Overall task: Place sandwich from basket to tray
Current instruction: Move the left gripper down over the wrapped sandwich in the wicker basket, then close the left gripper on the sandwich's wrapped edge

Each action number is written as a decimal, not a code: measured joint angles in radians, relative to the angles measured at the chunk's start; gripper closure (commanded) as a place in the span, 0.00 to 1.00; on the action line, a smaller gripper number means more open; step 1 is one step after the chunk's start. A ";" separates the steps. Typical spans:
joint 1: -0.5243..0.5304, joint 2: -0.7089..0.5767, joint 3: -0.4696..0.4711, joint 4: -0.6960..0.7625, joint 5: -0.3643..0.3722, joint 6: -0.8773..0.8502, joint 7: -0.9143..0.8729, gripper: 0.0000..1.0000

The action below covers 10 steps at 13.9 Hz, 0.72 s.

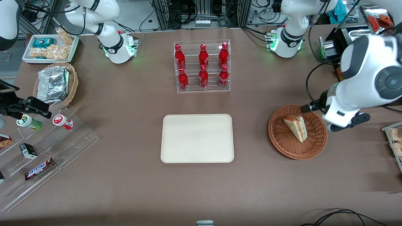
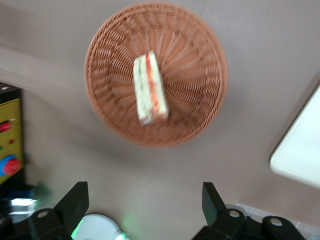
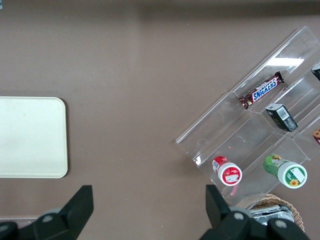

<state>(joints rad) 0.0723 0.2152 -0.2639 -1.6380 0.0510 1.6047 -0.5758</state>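
The sandwich point(image 1: 296, 127) point(image 2: 150, 87), a wrapped white-bread wedge with orange-red and green filling, lies in the reddish-brown woven basket point(image 1: 282, 141) point(image 2: 100, 60). My left gripper point(image 1: 307, 108) point(image 2: 143, 200) hangs high above the table, over the basket's rim farther from the front camera. It is open, with nothing between its black fingers point(image 2: 75, 202). The cream-beige tray point(image 1: 197, 138) point(image 2: 300, 145) point(image 3: 30, 137) lies bare at the table's middle, beside the basket.
A clear rack of red bottles point(image 1: 202, 67) stands farther from the front camera than the tray. A yellow box with a red button point(image 2: 10, 145) sits near the basket. A stepped clear shelf with snacks point(image 1: 47, 150) and a tan basket with foil point(image 1: 56, 83) lie toward the parked arm's end.
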 measured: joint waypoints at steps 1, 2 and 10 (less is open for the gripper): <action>0.000 0.002 0.003 -0.048 0.000 0.081 -0.055 0.00; 0.001 0.003 0.006 -0.103 0.001 0.168 -0.105 0.00; 0.033 0.033 0.043 -0.441 0.001 0.681 -0.259 0.00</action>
<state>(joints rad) 0.1051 0.2478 -0.2205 -2.0789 0.0515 2.2857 -0.8353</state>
